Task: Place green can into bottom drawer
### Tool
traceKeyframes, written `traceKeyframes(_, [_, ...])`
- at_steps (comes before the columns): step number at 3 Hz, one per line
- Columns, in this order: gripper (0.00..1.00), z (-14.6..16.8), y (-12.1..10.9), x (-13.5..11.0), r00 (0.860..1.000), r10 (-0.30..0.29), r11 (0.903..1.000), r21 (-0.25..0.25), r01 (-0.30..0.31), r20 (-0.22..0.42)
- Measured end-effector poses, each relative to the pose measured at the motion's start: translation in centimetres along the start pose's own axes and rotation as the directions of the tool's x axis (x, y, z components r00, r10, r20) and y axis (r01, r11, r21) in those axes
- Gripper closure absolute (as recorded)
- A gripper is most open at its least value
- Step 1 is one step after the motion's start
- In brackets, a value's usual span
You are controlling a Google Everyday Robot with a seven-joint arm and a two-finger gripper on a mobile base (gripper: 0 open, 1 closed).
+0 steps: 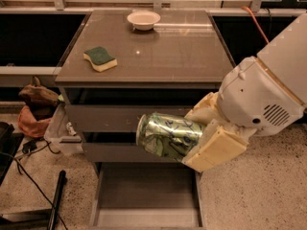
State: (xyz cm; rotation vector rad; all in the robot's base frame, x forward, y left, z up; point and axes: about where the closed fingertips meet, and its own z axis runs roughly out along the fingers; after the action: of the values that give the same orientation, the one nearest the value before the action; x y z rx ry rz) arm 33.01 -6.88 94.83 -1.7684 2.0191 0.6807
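Gripper (201,134) clamped on green can (168,135) (held sideways); bottom drawer (144,195) open at 6 o'clock; early release risks it bouncing out

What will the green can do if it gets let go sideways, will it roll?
Probably yes: the green can lies on its side in the tool, above the open bottom drawer, and its round body would likely roll on that flat floor. Its shiny metal looks slippery, and its thin sides may dent if squeezed.
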Motion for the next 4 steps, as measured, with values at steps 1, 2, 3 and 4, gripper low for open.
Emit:
traceKeyframes(1, [1.00,0.0,0.0,0.0,1.000,0.000,1.0000,0.000,0.000,0.000])
traceKeyframes(2, [1.00,1.0,-0.9,0.3,1.000,-0.024,0.9996,0.016,0.024,0.001])
traceKeyframes(3, [1.00,4.1,-3.4,3.7,0.999,-0.032,0.9976,0.062,0.032,0.008])
traceKeyframes(4, [1.00,7.8,-7.5,7.4,0.999,0.010,0.9914,0.130,-0.014,0.031])
